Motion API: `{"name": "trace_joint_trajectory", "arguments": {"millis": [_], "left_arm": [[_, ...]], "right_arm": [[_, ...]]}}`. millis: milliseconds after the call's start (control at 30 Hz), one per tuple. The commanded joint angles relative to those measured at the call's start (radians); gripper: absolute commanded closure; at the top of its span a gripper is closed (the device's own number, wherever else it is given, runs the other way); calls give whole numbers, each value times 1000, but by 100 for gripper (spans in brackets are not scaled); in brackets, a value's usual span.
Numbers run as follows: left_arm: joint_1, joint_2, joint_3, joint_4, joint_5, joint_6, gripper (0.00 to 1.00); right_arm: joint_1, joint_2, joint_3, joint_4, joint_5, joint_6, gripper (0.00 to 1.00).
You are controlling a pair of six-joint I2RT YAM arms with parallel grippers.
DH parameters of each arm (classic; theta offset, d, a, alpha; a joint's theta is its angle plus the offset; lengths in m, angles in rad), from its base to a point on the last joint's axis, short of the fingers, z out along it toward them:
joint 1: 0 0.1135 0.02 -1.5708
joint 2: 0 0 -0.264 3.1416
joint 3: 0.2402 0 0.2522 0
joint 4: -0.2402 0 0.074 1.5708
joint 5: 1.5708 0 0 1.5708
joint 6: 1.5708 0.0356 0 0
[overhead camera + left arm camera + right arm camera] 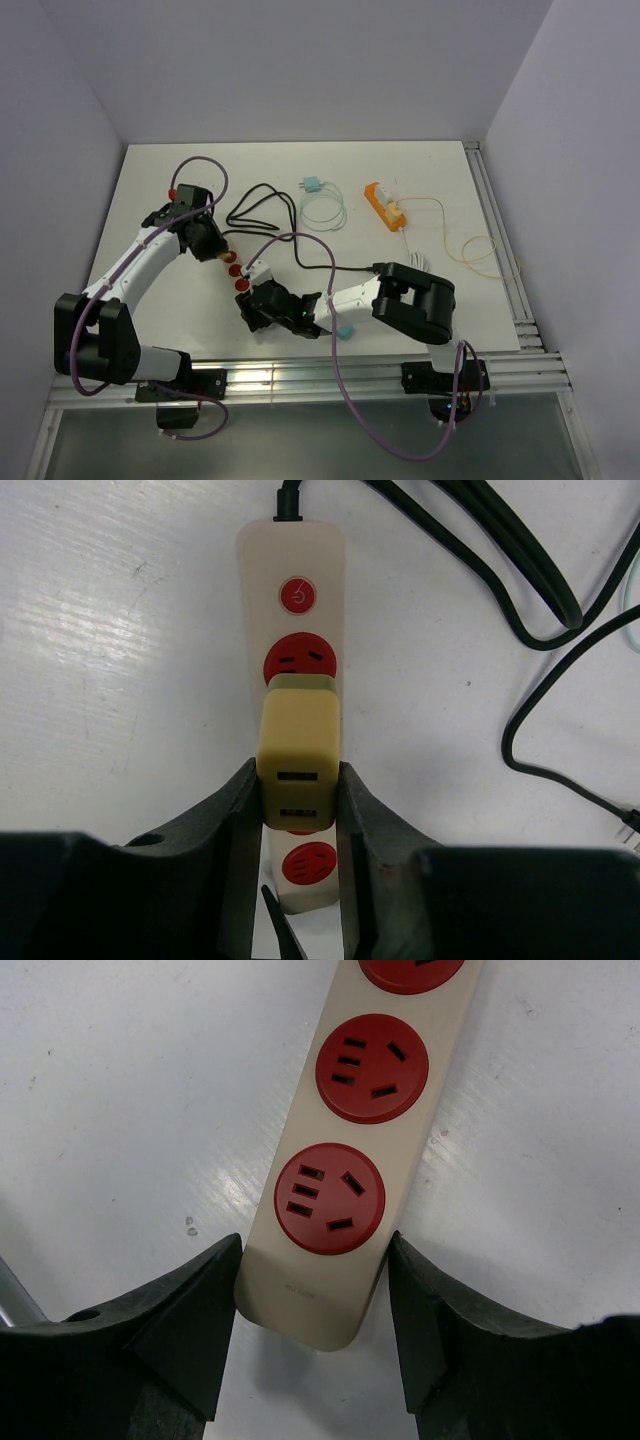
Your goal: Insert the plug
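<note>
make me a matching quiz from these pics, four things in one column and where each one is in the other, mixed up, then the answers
Things
1. tan charger
2. near end of the power strip
3. orange block
4. teal connector

Places
A. far side of the table, right of the white cable loop
B. between the fingers of the right pincer
C. at the far edge of the white cable loop
D. clamped in the left pincer, over the strip's sockets

Pairs: 1-D, 2-B, 3-A, 4-C
</note>
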Motion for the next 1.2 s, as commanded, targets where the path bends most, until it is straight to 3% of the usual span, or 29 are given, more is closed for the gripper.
{"name": "trace_joint_trajectory", "arguments": {"millis": [0,567,1167], "left_arm": [[-7,-9,20,-3,21,-12,100],[-18,27,-47,51,-49,-9,100],[-21,-22,20,11,-21,-20,100]], "right_arm": [[-8,42,-25,-161,-23,-26,100],[-7,42,-29,-157,-30,-27,100],[-7,47,-25,-163,-30,-26,100]]}}
